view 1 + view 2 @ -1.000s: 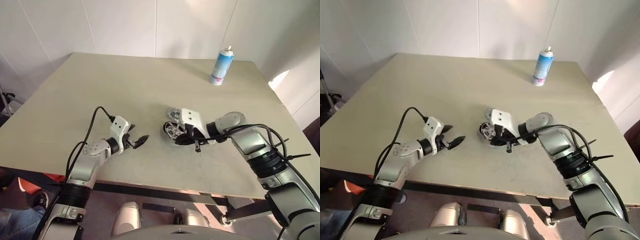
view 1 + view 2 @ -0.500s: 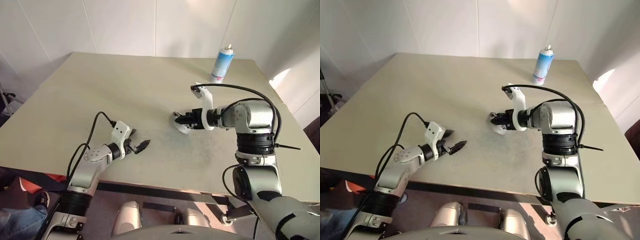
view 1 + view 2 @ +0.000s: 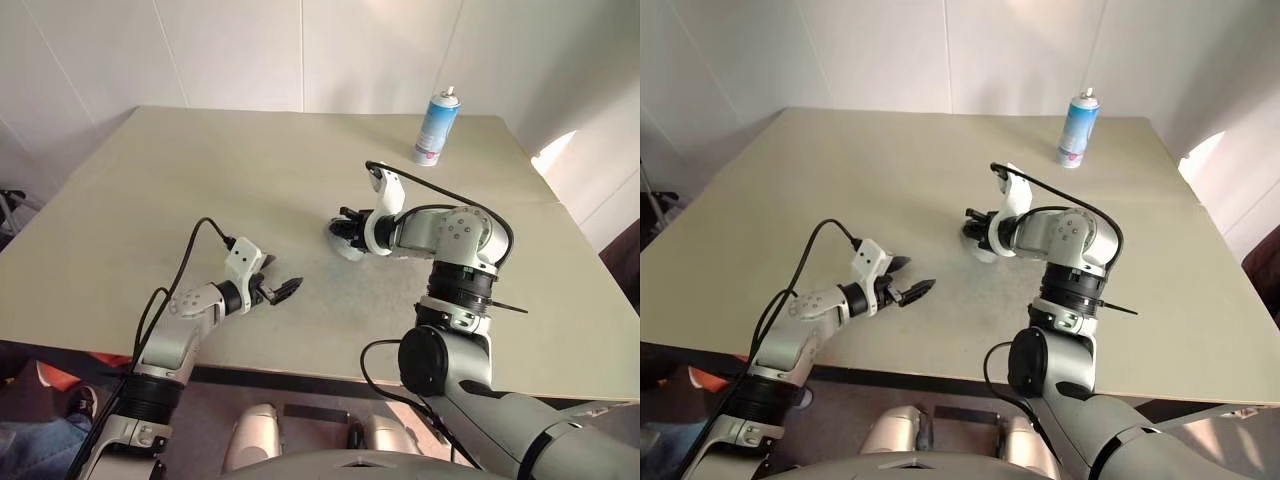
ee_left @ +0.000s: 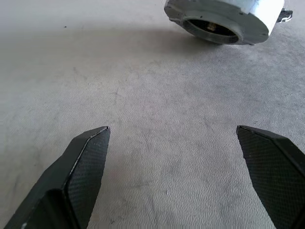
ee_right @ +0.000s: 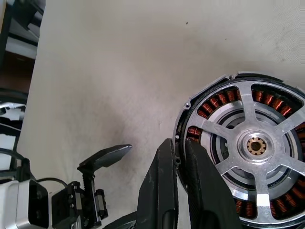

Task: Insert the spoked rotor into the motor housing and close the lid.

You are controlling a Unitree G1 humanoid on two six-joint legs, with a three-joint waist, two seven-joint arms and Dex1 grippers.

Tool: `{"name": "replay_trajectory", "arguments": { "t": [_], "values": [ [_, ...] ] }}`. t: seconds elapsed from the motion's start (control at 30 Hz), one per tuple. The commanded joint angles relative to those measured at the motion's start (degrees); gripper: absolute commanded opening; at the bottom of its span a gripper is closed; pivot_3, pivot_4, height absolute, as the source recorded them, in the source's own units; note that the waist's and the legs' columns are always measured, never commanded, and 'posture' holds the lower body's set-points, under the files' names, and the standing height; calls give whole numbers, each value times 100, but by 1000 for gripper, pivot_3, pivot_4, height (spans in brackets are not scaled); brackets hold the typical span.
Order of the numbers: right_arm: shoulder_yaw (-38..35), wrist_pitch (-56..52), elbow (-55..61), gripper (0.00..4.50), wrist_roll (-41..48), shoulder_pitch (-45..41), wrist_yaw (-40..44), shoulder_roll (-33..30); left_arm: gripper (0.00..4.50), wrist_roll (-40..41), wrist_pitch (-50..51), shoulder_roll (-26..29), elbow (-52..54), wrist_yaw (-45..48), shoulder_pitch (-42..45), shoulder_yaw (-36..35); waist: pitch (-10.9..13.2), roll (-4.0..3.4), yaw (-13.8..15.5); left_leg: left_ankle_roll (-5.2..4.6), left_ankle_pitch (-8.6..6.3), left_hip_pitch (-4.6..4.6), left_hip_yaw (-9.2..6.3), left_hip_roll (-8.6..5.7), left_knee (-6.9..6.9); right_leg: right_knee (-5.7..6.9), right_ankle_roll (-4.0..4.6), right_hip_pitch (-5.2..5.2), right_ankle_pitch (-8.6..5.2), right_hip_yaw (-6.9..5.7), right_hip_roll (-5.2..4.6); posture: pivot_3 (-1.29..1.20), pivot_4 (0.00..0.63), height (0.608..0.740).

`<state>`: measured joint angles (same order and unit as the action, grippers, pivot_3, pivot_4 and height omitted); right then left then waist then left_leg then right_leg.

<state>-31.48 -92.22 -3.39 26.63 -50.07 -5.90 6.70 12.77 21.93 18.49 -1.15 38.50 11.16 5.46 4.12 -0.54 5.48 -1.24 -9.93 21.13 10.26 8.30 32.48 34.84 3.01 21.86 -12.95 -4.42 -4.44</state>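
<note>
My right gripper (image 5: 180,143) is shut on the rim of the motor housing (image 5: 205,109), a round dark-rimmed part with copper windings. The spoked rotor (image 5: 256,145) sits across its face, and the windings show between the silver spokes. From the head, the housing (image 3: 348,247) is held tilted near the middle of the table, just below the right gripper (image 3: 350,228). I cannot tell whether its lower edge touches the table. My left gripper (image 4: 172,129) is open with nothing between its fingers, low over the table and pointing at the housing (image 4: 224,14). The lid is hidden.
A blue and white spray can (image 3: 432,128) stands at the far right of the beige table (image 3: 200,180). A black cable loops over the right wrist (image 3: 440,190). The table's front edge runs just behind the left arm (image 3: 190,320).
The right wrist has rolled over and carried the housing a little farther away and to the left. The left arm has stayed put.
</note>
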Motion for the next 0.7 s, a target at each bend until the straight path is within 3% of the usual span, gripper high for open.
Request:
{"name": "replay_trajectory", "arguments": {
  "t": [0.03, 0.2, 0.37, 0.47, 0.6, 0.7],
  "values": [
    [30, -28, -160, 698, 573, -160, -553, 372, 4500, 63, -35, 11, 228, -53, 7, -81, 0, 0, 0, 1, 1, 0, 0, 0, -1, 0, 0, 1, 0, 0, 1, 0, 0, 740],
    [381, -28, -313, 2271, 1708, -177, -1002, 103, 4500, 78, -33, 16, 266, -106, -46, -123, 0, -1, -3, 9, 6, 4, 0, 1, -8, 0, 0, 11, 0, 1, 3, 0, 0, 740],
    [685, -28, -312, 2271, 2566, -330, -1044, -330, 4500, 84, -43, 6, 219, -123, -2, -123, 0, -1, 3, 11, 6, 5, 0, 4, -11, 0, 0, 11, 0, 1, 7, 0, 0, 740],
    [1280, 76, 329, 2271, 2755, -388, 135, -1035, 4500, 90, -52, 0, 157, -113, 85, -129, 0, -1, 39, 11, 6, 9, -1, 3, -8, 0, -1, 9, 1, 1, 6, 0, 0, 740],
    [2906, 1538, 1109, 2271, 2001, 213, 2080, -2752, 4500, 111, -69, -5, 82, -87, 196, -152, -3, 5, 165, 7, 4, 10, -6, 3, -2, -10, -25, -6, 13, -1, 6, 0, 0, 740],
    [3353, 2594, 724, 2271, 1181, 580, 2589, -3516, 4500, 154, -70, -18, 42, -73, 278, -197, -6, 10, 189, 1, 0, -18, -7, 5, -1, -15, -9, -37, -4, -2, 6, 0, 0, 740]
  ]
}}
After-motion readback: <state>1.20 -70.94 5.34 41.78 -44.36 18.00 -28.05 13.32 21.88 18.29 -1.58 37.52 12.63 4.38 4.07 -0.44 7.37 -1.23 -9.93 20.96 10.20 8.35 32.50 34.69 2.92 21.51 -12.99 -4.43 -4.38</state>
